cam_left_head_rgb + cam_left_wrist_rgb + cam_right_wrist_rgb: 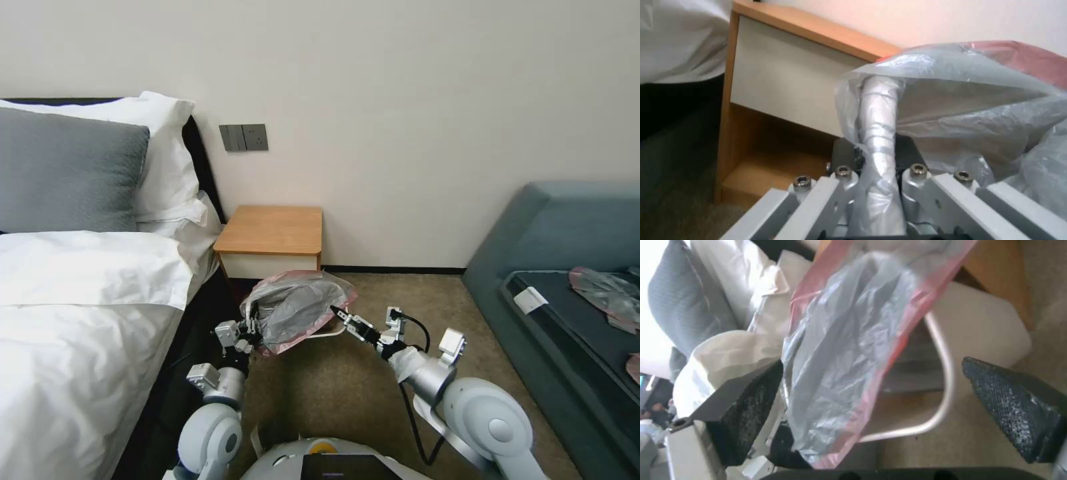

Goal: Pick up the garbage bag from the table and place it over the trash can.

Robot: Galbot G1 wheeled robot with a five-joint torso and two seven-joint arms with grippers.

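Crinkly grey plastic with a pink rim, the garbage bag [301, 308] hangs above the trash can [947, 373], in front of the bare wooden tabletop [272, 230]. The left gripper [248, 331] has its fingers clamped on a bunched fold of the bag; the right gripper [338, 313] waits at the bag's far edge, fingers [1013, 406] apart. The bed [80, 300] crowds the left side, and a sofa [567, 267] stands to the right.

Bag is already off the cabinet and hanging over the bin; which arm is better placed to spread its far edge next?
Probably the right. The right gripper is open beside the garbage bag's free side, above the trash can rim. The left gripper is shut on the bag's other edge, anchoring it.
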